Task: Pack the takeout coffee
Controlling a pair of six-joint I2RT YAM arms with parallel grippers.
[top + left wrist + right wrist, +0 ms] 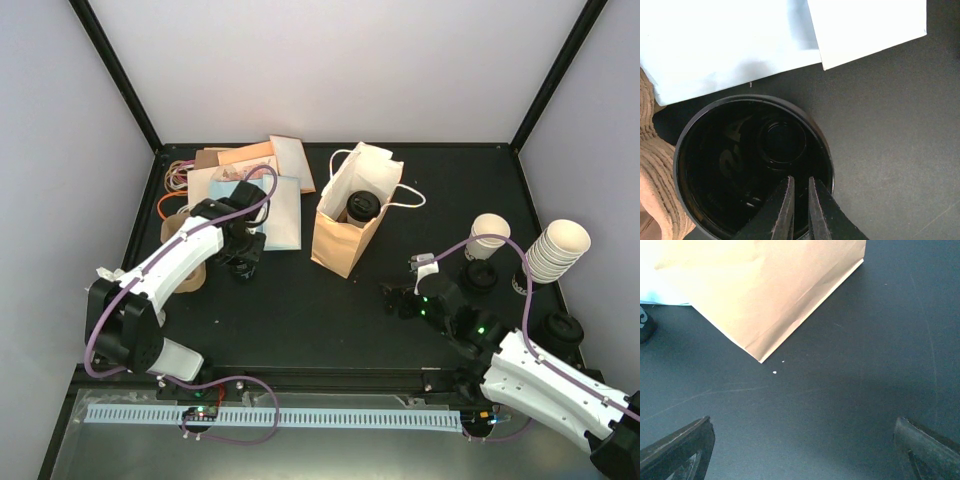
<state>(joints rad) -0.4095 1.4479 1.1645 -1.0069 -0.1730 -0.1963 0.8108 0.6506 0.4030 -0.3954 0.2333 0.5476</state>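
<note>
The takeout coffee (361, 207) stands inside the open brown paper bag (345, 235) at the table's middle; only its round black lid shows. My left gripper (241, 263) is left of the bag, low over an open black cup (730, 165) that stands beside pale napkins (730, 45). Its fingers (782, 200) are nearly together with a thin slit between them, above the cup's near rim; I cannot tell whether they pinch it. My right gripper (400, 298) is open above bare table right of the bag, and the bag's lower corner (780, 285) shows in its wrist view.
A stack of lidless cream cups (556, 250) and one single cup (488, 236) stand at the right, with black lids (478, 276) near them. Napkins and paper sheets (282, 200) lie at the back left, and brown cardboard sleeves (655, 170) sit beside the open black cup.
</note>
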